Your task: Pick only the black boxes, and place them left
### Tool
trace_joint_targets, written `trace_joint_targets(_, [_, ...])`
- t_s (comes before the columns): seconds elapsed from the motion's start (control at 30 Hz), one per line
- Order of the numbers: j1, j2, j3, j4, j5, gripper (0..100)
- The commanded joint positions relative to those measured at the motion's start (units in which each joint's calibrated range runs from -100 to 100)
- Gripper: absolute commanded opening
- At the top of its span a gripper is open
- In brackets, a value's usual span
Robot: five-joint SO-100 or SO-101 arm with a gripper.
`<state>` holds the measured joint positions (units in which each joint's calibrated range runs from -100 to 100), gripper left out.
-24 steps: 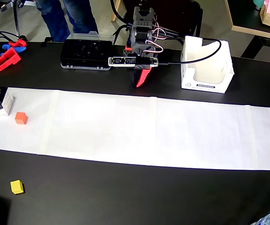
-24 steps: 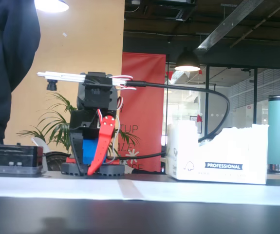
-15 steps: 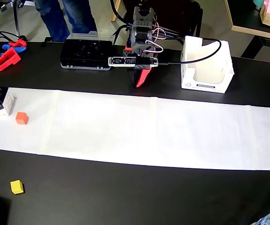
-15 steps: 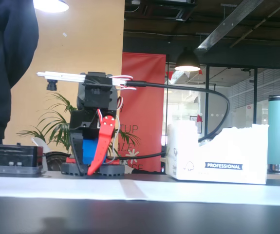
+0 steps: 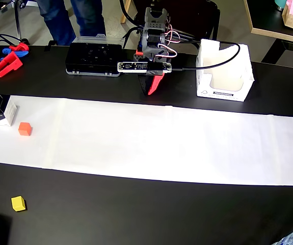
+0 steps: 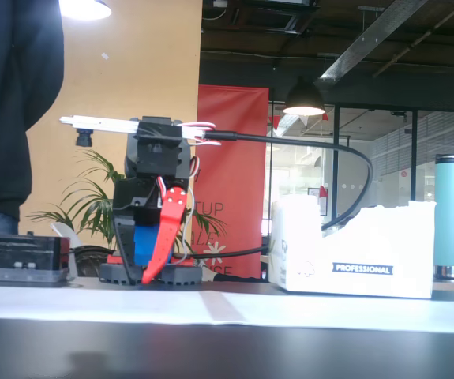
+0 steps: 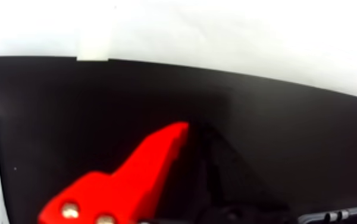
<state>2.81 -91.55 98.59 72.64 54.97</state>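
Gripper (image 5: 150, 92): we are seeing the fingers closed together, holding nothing.
Table (image 5: 136, 209): black, lying under the fingertips.
Paper strip (image 5: 161, 143): white, stretching just beyond the fingertips.

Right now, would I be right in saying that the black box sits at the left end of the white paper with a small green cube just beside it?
Not quite: the cube beside the black box is orange, not green. The overhead view shows both at the left end of the white paper, close together but apart.
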Motion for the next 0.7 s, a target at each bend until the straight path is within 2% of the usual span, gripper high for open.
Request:
trace_joint_targets(0.0, [-1.21,-0.47,0.61,0.18,-0.02,0])
trace_joint_targets(0.67, [-0.87,-0.47,0.61,0.58,-0.07,0])
